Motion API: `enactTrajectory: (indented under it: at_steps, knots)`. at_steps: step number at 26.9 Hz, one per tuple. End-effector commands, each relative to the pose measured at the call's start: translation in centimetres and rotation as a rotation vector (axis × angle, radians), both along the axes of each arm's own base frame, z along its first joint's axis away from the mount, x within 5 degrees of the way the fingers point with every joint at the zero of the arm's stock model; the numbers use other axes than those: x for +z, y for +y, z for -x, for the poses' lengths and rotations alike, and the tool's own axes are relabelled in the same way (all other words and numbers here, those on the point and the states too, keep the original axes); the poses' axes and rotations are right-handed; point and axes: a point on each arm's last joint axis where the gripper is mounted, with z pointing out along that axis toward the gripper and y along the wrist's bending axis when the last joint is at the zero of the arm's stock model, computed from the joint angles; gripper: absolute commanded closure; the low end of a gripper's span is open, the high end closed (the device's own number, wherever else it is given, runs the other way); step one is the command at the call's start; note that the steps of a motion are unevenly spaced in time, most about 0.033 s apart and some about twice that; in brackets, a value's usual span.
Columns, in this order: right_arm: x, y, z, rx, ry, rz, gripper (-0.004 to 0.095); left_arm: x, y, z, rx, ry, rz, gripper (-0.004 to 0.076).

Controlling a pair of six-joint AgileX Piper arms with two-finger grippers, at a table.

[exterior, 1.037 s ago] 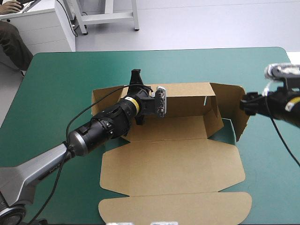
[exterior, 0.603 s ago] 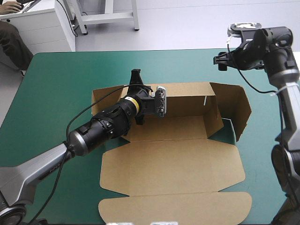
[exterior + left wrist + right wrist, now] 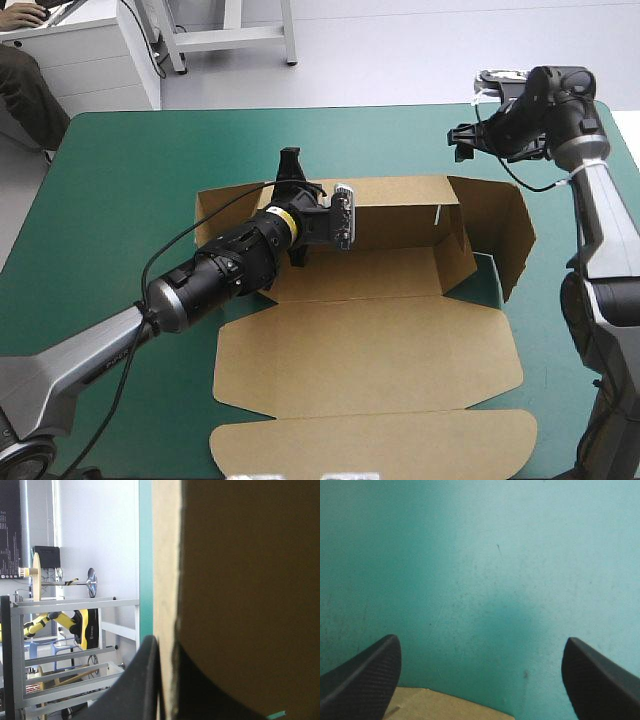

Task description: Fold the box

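The brown box (image 3: 350, 275) lies in the middle of the desk (image 3: 130, 180). Its lid (image 3: 370, 350) is flat toward 6 o'clock, and its long wall (image 3: 400, 215) at 12 o'clock and end wall (image 3: 505, 235) at 3 o'clock are raised. The left gripper (image 3: 291, 160) is clamped on the long wall's top edge near the 9 o'clock end. The right gripper (image 3: 462, 138) hangs at the box's 1 o'clock with its fingers wide apart over bare teal-green cover (image 3: 520, 555), not touching the board. Open cover runs from 9 to 12 o'clock.

Box: brown cut-board box (image 3: 370, 340) at the middle of the teal-green table cover (image 3: 120, 180), lid toward near edge.
Left: black-finned left gripper (image 3: 291, 165) astride the box's far wall.
Right: black-finned right gripper (image 3: 462, 140) beyond its far-right corner, apart.
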Motion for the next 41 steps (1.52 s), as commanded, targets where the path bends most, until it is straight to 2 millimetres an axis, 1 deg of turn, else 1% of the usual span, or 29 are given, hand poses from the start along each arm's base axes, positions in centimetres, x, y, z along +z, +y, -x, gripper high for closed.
enactTrajectory:
  at_steps: [1, 2, 5, 7, 9, 12, 15, 21, 24, 27, 28, 29, 34, 37, 41]
  knots:
    - [3.5, -1.5, 3.0, 0.004, -0.061, -0.013, 0.0099, 1.8, -0.1, 0.7, -0.025, -0.030, 0.083, 0.0731]
    - [3.2, -2.0, 3.8, 0.008, -0.037, -0.003, 0.0099, 1.8, -0.1, 0.7, -0.026, -0.030, 0.084, 0.0731]
    - [3.0, -2.2, 5.8, 0.032, -0.009, 0.013, 0.0099, 1.8, -0.1, 0.7, -0.024, -0.029, 0.083, 0.0731]
    - [2.7, -2.2, 6.5, 0.040, 0.007, 0.017, 0.0105, 1.8, -0.1, 0.7, -0.024, -0.029, 0.083, 0.0731]
    - [2.2, -2.0, 7.4, 0.054, 0.030, 0.004, 0.0121, 1.8, -0.1, 0.7, -0.024, -0.029, 0.084, 0.0731]
    - [1.5, -1.5, 9.2, 0.097, 0.065, -0.041, 0.0148, 1.8, -0.1, 0.7, -0.021, -0.028, 0.081, 0.0731]
    - [1.2, -1.4, 10.4, 0.107, 0.080, -0.039, 0.0150, 1.7, 0.1, 0.6, -0.004, -0.019, 0.068, 0.0731]
    - [1.4, -1.3, 12.2, 0.123, 0.068, -0.049, 0.0150, 1.2, 0.8, 0.5, 0.063, 0.014, 0.015, 0.0731]
    - [1.2, -0.9, 12.8, 0.146, 0.023, -0.090, 0.0150, 1.2, 0.9, 0.6, 0.072, 0.022, 0.012, 0.0731]
    - [1.0, -0.4, 13.8, 0.143, -0.073, -0.144, 0.0150, 1.1, 0.9, 0.6, 0.077, 0.032, 0.018, 0.0731]
    - [0.4, -0.3, 14.2, 0.143, -0.092, -0.153, 0.0150, 1.1, 0.9, 0.6, 0.077, 0.033, 0.019, 0.0731]
    - [0.4, -0.3, 14.7, 0.149, -0.130, -0.159, 0.0150, 1.1, 0.9, 0.6, 0.079, 0.034, 0.017, 0.0731]
    - [-1.0, -0.1, 17.2, 0.208, -0.234, -0.143, 0.0150, 1.1, 0.9, 0.6, 0.084, 0.037, 0.014, 0.0731]
    - [-1.9, 0.1, 18.4, 0.227, -0.275, -0.144, 0.0150, 1.1, 0.9, 0.6, 0.084, 0.037, 0.014, 0.0731]
    - [-2.9, 0.4, 19.4, 0.277, -0.281, -0.150, 0.0150, 1.1, 0.9, 0.6, 0.084, 0.037, 0.014, 0.0731]
